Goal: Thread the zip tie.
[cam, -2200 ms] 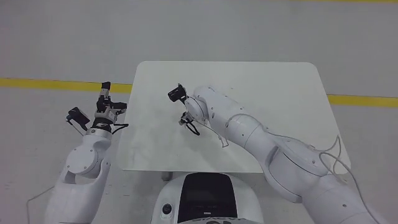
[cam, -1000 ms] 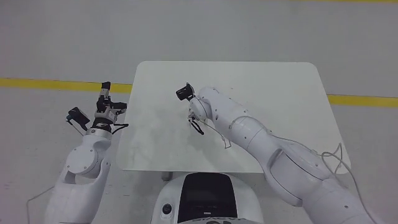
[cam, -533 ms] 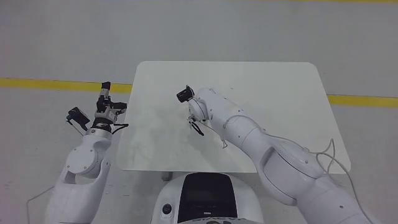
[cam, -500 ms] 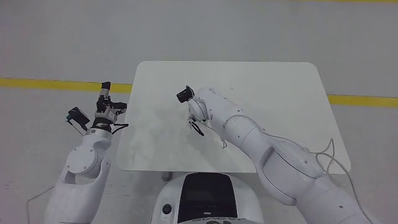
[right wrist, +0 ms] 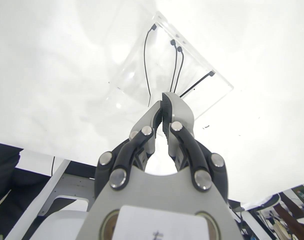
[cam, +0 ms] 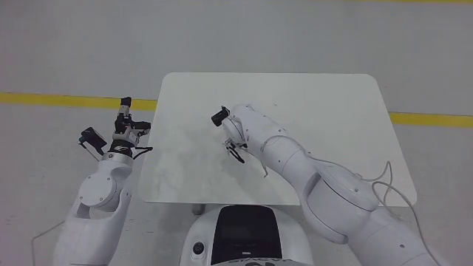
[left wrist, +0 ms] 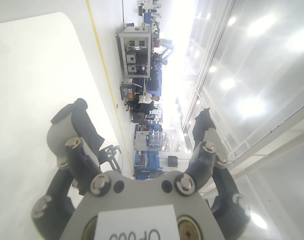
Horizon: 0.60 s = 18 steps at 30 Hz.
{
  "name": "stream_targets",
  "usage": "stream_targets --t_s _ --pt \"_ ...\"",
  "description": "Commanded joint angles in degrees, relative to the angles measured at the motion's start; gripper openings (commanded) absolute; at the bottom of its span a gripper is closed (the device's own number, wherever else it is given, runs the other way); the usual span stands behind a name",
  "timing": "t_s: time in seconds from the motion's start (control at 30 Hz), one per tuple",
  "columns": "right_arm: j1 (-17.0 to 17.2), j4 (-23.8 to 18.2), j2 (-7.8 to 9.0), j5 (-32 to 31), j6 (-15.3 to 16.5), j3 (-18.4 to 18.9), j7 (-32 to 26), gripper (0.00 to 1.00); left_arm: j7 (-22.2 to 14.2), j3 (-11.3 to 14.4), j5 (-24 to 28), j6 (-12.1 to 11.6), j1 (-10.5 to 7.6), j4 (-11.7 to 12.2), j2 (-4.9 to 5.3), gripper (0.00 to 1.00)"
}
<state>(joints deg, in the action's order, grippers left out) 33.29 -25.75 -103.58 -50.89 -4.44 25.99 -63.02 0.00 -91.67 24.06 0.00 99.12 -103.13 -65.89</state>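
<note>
Several black zip ties (right wrist: 176, 63) lie in a clear flat tray (right wrist: 132, 76) on the white table (cam: 325, 103). My right gripper (right wrist: 164, 98) is shut just over the tray's near edge, low over the middle of the table (cam: 233, 148). The tails of two ties run behind its fingertips; I cannot tell whether one is pinched. Another tie (right wrist: 146, 61) lies to one side and a fourth (right wrist: 196, 82) slants toward the tray's corner. My left gripper (left wrist: 139, 118) is open and holds nothing, off the table's left edge (cam: 133, 114).
The table top (right wrist: 54, 51) around the tray is bare white. The table's rounded corner (left wrist: 64, 18) lies beside the left gripper. A yellow floor line (cam: 74, 100) runs past the table on both sides.
The right arm has shifted slightly to the right over the table and its wrist has turned a little. The left arm has not moved.
</note>
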Motion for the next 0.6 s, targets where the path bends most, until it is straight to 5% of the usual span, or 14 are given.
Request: stream_targets --t_s 0.0,0.33,0.47,0.57 --pt "-0.01 0.42 -0.16 -0.15 0.21 0.05 -0.33 0.00 0.00 0.00 0.00 0.00 0.00 0.00 0.00 1.00" --pt "0.11 1.56 -0.67 -0.61 0.28 0.79 -0.22 0.00 0.00 0.00 0.00 0.00 0.00 0.00 0.00 1.00" --pt "0.41 1.40 -0.72 -0.95 0.07 1.22 2.14 0.20 0.00 0.00 0.00 0.00 0.00 0.00 0.00 1.00" --pt "0.58 1.37 -0.81 -1.46 -0.18 1.38 3.24 0.18 0.00 0.00 0.00 0.00 0.00 0.00 0.00 1.00"
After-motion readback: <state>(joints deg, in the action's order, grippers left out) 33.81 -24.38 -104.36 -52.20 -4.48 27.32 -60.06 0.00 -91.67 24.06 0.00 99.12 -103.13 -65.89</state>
